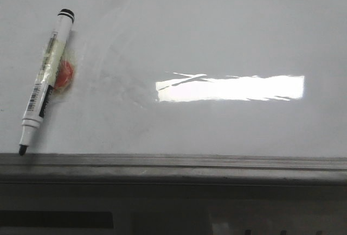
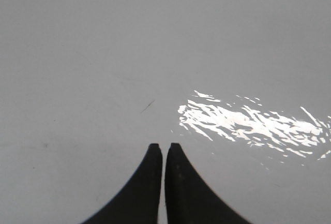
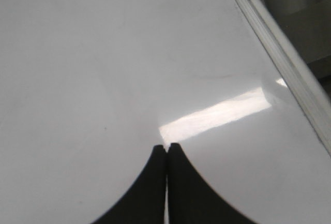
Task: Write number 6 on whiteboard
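A marker [image 1: 46,83] lies on the whiteboard [image 1: 217,29] at the far left, slanted, its tip toward the near edge and its capped end farther away. A small round object [image 1: 65,75] sits just right of its barrel, touching it. An edge rail [image 1: 173,163] runs along the board's near side.

board [image 1: 217,34]: glossy white, smooth, faint wipe smudges, mirrors a lamp
rail [image 1: 173,164]: grey metal, dull, grooved
marker [image 1: 46,80]: white plastic, black cap, paper label
fingers [image 2: 142,193]: black, matt
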You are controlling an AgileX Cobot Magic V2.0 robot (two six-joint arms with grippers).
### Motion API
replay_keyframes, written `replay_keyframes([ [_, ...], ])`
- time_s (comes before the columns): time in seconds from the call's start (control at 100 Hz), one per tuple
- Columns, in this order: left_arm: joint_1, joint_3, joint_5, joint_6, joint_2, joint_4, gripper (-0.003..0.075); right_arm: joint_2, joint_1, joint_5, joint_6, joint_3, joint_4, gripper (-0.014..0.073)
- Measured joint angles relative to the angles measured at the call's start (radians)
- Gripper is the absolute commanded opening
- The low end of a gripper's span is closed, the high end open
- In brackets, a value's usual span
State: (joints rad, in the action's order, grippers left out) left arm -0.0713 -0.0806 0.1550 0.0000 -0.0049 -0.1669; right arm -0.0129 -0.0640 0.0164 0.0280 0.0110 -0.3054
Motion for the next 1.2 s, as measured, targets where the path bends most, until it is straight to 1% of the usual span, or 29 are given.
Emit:
replay_keyframes([
  [0.04, 0.0, -0.035, 0.048, 0.0, 0.0, 0.01, -0.002, 0.0, 0.0, -0.04, -0.005, -0.002, 0.019, -0.0064],
  [0.1, 0.0, -0.086, 0.106, 0.007, 0.002, 0.019, -0.002, 0.0, 0.0, -0.142, -0.006, -0.017, 0.043, -0.0064],
  [0.17, 0.0, -0.134, 0.144, 0.03, 0.02, 0.021, -0.002, 0.0, 0.0, -0.206, -0.006, -0.043, 0.054, -0.0064],
  [0.3, -0.002, -0.186, 0.167, 0.088, 0.069, 0.024, -0.002, 0.051, 0.0, -0.273, -0.006, -0.122, 0.08, -0.0063],
  [0.41, -0.002, -0.209, 0.17, 0.108, 0.11, 0.024, -0.0019, 0.137, 0.0, -0.393, -0.007, -0.199, 0.099, -0.0063],
  [0.47, -0.002, -0.215, 0.17, 0.11, 0.132, 0.024, 0.0001, 0.191, 0.0, -0.452, -0.008, -0.241, 0.104, -0.0063],
  [0.54, -0.002, -0.216, 0.17, 0.112, 0.154, 0.022, 0.0089, 0.245, 0.0, -0.492, -0.008, -0.275, 0.104, -0.0064],
  [0.66, -0.002, -0.216, 0.152, 0.114, 0.18, -0.013, 0.0348, 0.311, 0.0, -0.499, -0.008, -0.29, 0.106, -0.0064],
  [0.69, -0.002, -0.216, 0.139, 0.114, 0.183, -0.026, 0.0388, 0.322, 0.0, -0.501, -0.008, -0.29, 0.106, -0.0064],
  [0.73, -0.002, -0.216, 0.122, 0.114, 0.185, -0.042, 0.0421, 0.335, 0.0, -0.501, -0.008, -0.29, 0.106, -0.0064],
  [0.85, -0.002, -0.198, 0.011, 0.114, 0.187, -0.134, 0.042, 0.354, 0.0, -0.503, -0.01, -0.29, 0.106, -0.0064],
  [0.9, -0.002, -0.194, -0.009, 0.119, 0.187, -0.152, 0.0421, 0.357, 0.0, -0.503, -0.01, -0.29, 0.106, -0.0064],
  [1.09, 0.003, -0.188, -0.012, 0.225, 0.187, -0.156, 0.0421, 0.359, 0.0, -0.503, -0.01, -0.29, 0.106, -0.0064],
  [1.2, 0.044, -0.188, -0.01, 0.261, 0.187, -0.158, 0.0421, 0.359, 0.0, -0.503, -0.01, -0.29, 0.106, -0.0064],
])
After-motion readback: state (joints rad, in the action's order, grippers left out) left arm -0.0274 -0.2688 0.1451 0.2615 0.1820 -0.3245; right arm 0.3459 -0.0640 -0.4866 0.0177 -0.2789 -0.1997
